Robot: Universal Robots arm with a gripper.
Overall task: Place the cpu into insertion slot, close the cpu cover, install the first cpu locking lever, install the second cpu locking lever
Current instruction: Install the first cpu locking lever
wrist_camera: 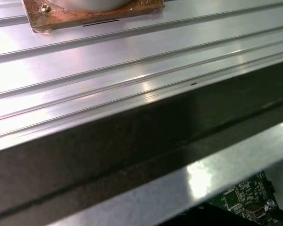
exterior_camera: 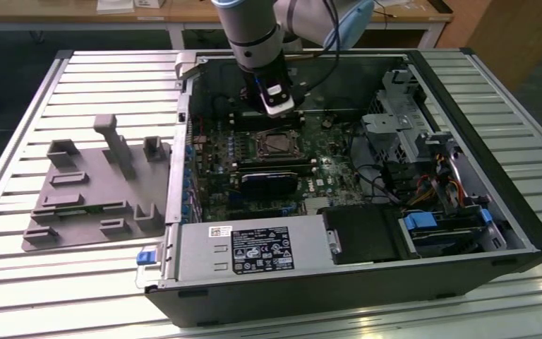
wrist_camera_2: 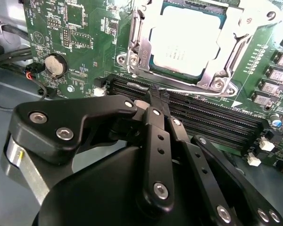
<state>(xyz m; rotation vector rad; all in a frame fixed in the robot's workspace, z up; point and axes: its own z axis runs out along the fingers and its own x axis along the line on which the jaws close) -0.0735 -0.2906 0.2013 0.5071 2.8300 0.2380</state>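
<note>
The cpu point(wrist_camera_2: 186, 40), a silvery-grey square chip, lies seated in the insertion slot point(wrist_camera_2: 132, 57) on the green motherboard point(wrist_camera_2: 80, 42). The cpu cover point(wrist_camera_2: 240, 40) lies flat around the chip as a metal frame. A thin silver locking lever point(wrist_camera_2: 193, 91) runs along the socket's edge beside the long black memory slots. My gripper point(wrist_camera_2: 158, 96) is shut, and its black fingertips meet right at this lever rod, touching or nearly touching it. In the exterior view my gripper point(exterior_camera: 279, 109) hangs just behind the socket point(exterior_camera: 274, 145) inside the open computer case.
The open case point(exterior_camera: 346, 282) lies on a ribbed metal table point(exterior_camera: 54, 282), and its wall point(wrist_camera: 132, 146) shows in the first wrist view. Inside are a black card point(exterior_camera: 271, 180), cables point(exterior_camera: 422, 191), a drive cage point(exterior_camera: 398, 127) and a power supply point(exterior_camera: 252, 251). A grey fixture point(exterior_camera: 92, 198) sits at the exterior view's left.
</note>
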